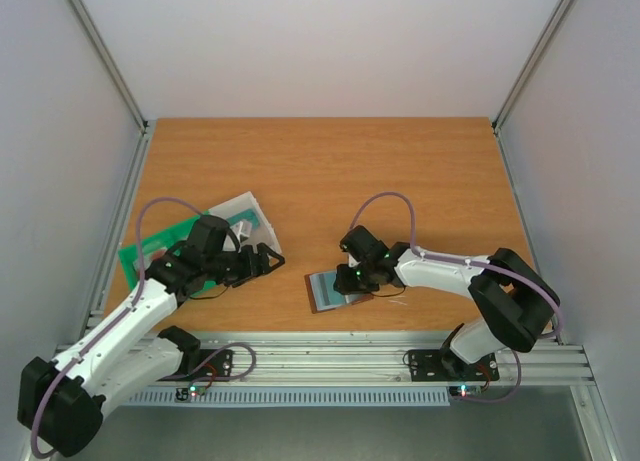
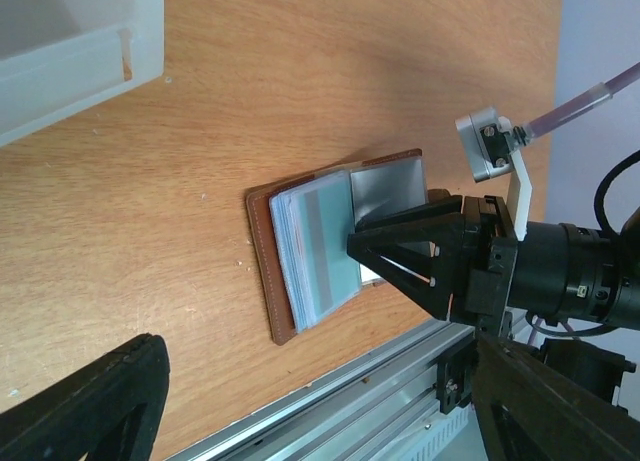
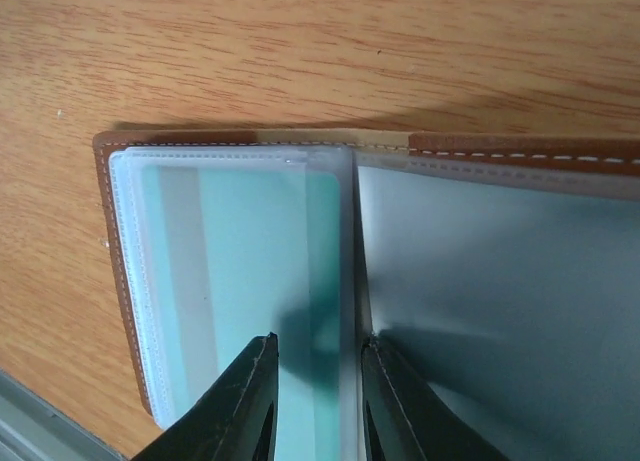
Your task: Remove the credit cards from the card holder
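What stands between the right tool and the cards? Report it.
Only clear plastic: the teal card lies inside the holder's see-through pockets, and the right tool straddles that pocket stack's inner edge. Nothing else visible is in the way.

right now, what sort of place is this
Likely a robot test cell: a wooden table boxed in by white walls, with a left arm and right arm bolted to aluminium framing.

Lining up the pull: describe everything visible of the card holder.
The card holder lies open, flat on the wood table near its front edge. Brown leather-like cover, pale stitching. One half bears stacked clear sleeves over a grey-striped teal card; the other is a grey panel. The right fingers straddle the sleeves' inner edge.
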`<state>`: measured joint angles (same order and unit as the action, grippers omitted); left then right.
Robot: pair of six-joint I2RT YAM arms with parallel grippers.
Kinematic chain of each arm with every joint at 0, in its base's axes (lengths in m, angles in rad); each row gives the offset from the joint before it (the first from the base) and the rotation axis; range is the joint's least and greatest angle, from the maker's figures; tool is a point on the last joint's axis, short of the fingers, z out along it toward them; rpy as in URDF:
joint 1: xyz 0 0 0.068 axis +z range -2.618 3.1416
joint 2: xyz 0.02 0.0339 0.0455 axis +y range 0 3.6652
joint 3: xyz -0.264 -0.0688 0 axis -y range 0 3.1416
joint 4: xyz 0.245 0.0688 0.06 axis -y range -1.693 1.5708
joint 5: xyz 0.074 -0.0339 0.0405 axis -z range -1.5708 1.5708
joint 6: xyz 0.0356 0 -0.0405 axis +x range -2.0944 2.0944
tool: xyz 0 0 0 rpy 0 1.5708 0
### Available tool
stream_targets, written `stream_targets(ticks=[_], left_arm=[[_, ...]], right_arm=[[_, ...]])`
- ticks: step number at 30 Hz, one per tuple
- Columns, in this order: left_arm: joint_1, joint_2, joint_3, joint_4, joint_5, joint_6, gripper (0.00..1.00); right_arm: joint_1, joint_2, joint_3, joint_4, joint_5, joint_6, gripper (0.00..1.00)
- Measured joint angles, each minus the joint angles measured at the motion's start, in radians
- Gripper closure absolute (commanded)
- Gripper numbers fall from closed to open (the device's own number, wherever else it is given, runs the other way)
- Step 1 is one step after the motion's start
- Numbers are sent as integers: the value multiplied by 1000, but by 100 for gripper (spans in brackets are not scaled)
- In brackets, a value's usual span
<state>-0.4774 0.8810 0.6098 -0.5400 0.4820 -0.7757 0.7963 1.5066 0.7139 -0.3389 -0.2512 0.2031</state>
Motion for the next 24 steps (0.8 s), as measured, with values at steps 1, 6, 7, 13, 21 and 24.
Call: stream_targets(ticks=[1,6,7,13,21,24], left_arm=[[-3,0,-5,4,0,-5,18],[-19,0,-32,39,1,-39,20],[-21,0,-40,47,1,-49,20],[-24,0,-63,77,1,-80,21],[-43,12,-109,174,4,-130,22],[-55,38,-134,228,6,-156,22]], right_arm=[[1,0,-6,8,1,1,77],[1,-1,-50,80,-3,17,84],[2,-2,-56,94,-5,21,86],[5,-3,-106,209,-38,80,91],[6,38,-154,393,-122,201,94],[6,61,-175,480,-158,246,94]])
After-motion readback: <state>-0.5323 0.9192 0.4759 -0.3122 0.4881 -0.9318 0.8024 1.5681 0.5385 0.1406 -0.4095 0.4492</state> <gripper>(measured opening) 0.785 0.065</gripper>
